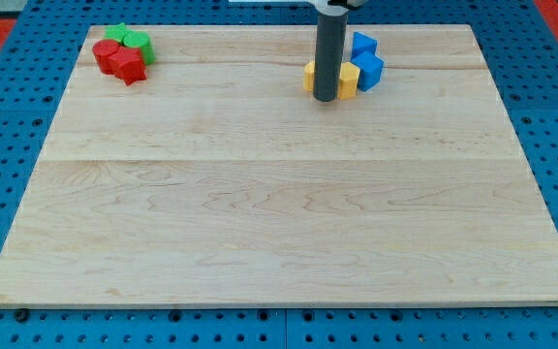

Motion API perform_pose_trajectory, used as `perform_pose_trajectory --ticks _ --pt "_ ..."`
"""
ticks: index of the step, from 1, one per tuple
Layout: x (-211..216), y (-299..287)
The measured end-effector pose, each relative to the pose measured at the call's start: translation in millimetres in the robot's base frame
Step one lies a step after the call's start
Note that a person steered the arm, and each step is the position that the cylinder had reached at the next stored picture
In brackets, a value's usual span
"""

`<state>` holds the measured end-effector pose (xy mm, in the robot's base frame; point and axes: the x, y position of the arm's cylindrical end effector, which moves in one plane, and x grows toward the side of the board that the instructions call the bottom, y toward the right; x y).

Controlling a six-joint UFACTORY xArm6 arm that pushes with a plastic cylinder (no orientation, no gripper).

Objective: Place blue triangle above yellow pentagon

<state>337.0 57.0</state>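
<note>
My tip [325,98] stands at the top middle of the wooden board [279,213], right in front of a cluster of yellow and blue blocks. A yellow block [348,81] shows to the tip's right and another yellow block [310,76] peeks out to the rod's left; their shapes are partly hidden by the rod. A blue block [362,46] sits above the yellow one, and a second blue block [369,71] lies just right of it. I cannot tell which blue block is the triangle.
At the top left corner sit two green blocks [130,40] with a red round block [105,54] and a red star-like block [128,66] below them. A blue pegboard [8,145] surrounds the board.
</note>
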Motion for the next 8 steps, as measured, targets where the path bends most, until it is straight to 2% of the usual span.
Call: perform_pose_trajectory --ticks 1,2,3,4,5,6,7,8 --pt "4.6 10.6" --pt "7.1 71.3" --pt "-22.7 128.8" --pt "-79.3 138.4" --pt "-133.2 114.4" --pt "-130.3 52.7" --pt "-93.6 8.4" --pt "-93.5 2.5"
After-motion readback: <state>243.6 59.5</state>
